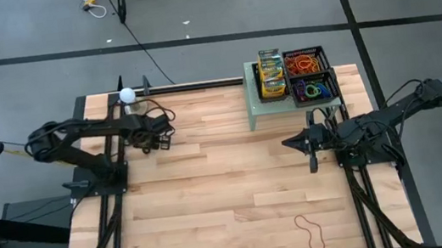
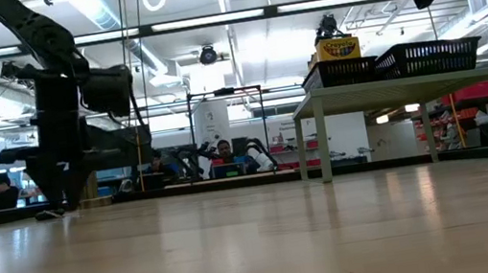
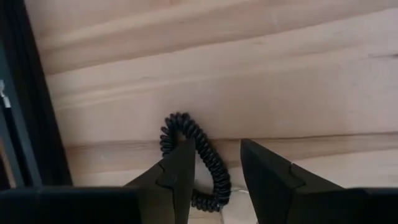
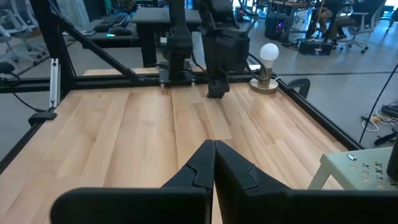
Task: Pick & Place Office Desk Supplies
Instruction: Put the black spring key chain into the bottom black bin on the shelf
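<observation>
One red band [image 1: 310, 232] lies loose at the frame's lower right, its long axis running top to bottom, so the right gripper [image 1: 313, 161], jaws pressed together above it, should spread, descend and pinch one strand; the left gripper [image 1: 164, 136], jaws closing, moves at middle left.

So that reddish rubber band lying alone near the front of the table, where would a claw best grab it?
The rubber band lies flat on the table as a long, pinched loop with nothing close by. I'd come straight down from above, with the claw fingers either side of one strand near the narrow middle, and pinch there. The right claw, shut now, looks nearer.
</observation>
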